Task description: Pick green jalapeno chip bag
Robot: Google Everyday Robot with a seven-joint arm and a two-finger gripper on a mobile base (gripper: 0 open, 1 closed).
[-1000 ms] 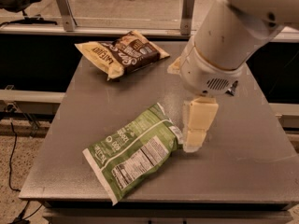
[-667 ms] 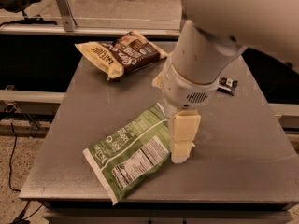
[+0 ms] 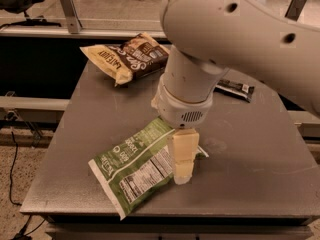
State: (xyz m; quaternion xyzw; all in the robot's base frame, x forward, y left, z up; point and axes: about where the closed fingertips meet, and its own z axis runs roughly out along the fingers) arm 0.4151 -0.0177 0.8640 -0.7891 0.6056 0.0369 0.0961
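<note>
The green jalapeno chip bag (image 3: 137, 169) lies flat on the grey table (image 3: 260, 149), near the front edge, with its white nutrition panel facing up. My gripper (image 3: 182, 171) points straight down over the bag's right end. One cream finger (image 3: 183, 154) shows, with its tip at the bag's right edge. The other finger is hidden behind it and the wrist.
A cream-and-brown chip bag (image 3: 125, 56) lies at the table's back left. A small dark candy bar (image 3: 235, 89) lies at the back right, partly behind my arm. A metal rail (image 3: 70, 9) runs behind the table. The table drops off at the front edge.
My arm has moved left and toward the front, bringing the gripper from right of the bag to over its right end. The bag has not moved.
</note>
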